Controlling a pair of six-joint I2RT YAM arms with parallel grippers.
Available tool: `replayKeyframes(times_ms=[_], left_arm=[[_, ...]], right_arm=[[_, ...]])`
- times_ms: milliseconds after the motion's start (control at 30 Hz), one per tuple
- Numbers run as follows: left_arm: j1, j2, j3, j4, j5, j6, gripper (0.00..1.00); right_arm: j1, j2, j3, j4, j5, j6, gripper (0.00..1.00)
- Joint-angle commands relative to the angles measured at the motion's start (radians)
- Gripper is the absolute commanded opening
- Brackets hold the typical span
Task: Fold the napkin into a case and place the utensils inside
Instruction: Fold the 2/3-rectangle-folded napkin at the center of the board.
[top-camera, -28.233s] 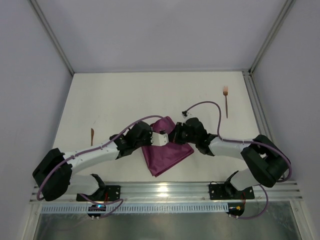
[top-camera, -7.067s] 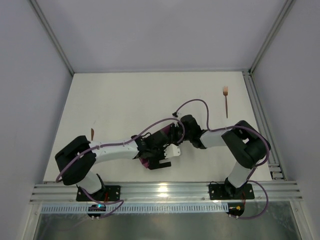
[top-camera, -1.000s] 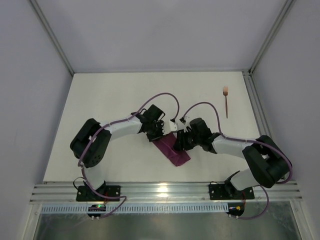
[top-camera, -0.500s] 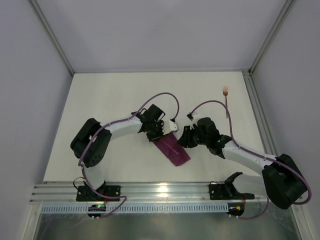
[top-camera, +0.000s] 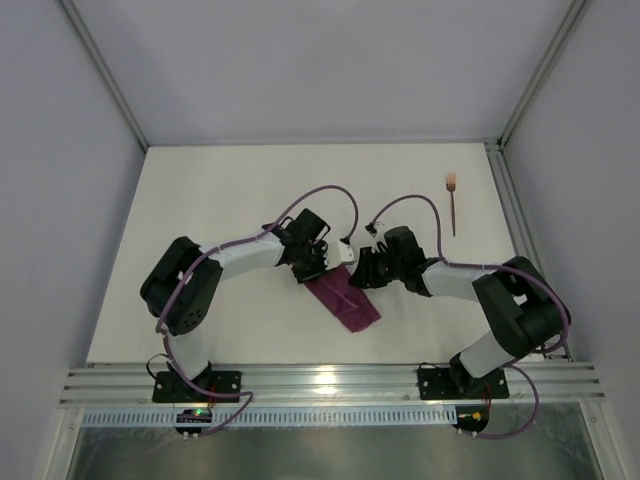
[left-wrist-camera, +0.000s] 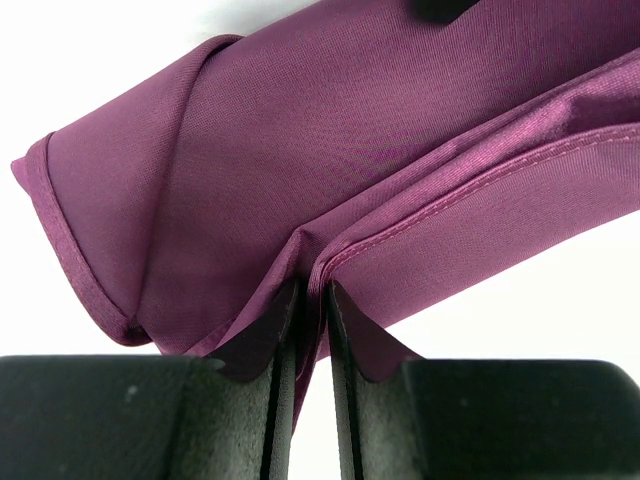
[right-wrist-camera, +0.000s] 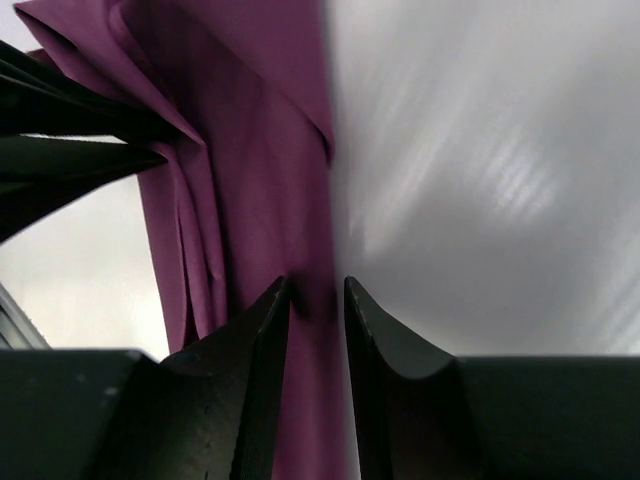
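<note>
Here the maroon-purple soft cloth napkin (top-camera: 346, 300) lies as a narrow layered strip on the white table (top-camera: 220, 190), so the step in hand looks like tightening the last fold of the case. The left gripper (left-wrist-camera: 312, 292) is clenched on a fold at the napkin's far end, just beside a hemmed edge, with the cloth drawn up into a small peak between its black fingers. The right gripper (right-wrist-camera: 312, 290) straddles the napkin's right long edge with its jaws narrowly apart; whether it has bitten the cloth I cannot tell. To do this well, the left should anchor the layers while the right takes only the top layer at that edge, lifting low and evenly so the stack beneath does not slide or open. The slim copper-coloured metal fork (top-camera: 453, 205) lies well apart, beyond the napkin's right side.
</note>
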Motion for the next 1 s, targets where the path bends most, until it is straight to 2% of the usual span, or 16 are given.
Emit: replayKeyframes(times_ms=[0,33,200,367,500,767,967], left_arm=[[-0.002,-0.043,0.01,-0.024,-0.01,-0.011,0.19],[-0.004,-0.044,0.01,-0.022,-0.011,-0.011,0.19],[-0.025,-0.084,0.005,-0.013,-0.022,-0.012,0.14],[-0.065,-0.145,-0.018,0.016,-0.024,-0.006,0.09],[-0.077,-0.147,-0.005,0.019,-0.013,-0.006,0.09],[-0.077,-0.049,0.028,0.018,-0.044,-0.008,0.08],[-0.077,-0.003,0.041,0.025,-0.045,-0.028,0.08]], right_arm=[[0.0,0.066,0.043,0.116,-0.085,-0.017,0.33],[0.0,0.079,0.047,0.124,-0.093,-0.015,0.33],[0.002,0.145,0.068,0.127,-0.114,-0.02,0.17],[0.014,0.154,0.076,0.138,-0.126,-0.02,0.08],[0.029,0.149,0.088,0.147,-0.137,-0.007,0.06],[0.042,0.159,0.091,0.165,-0.183,-0.007,0.06],[0.04,0.149,0.08,0.167,-0.215,0.0,0.08]])
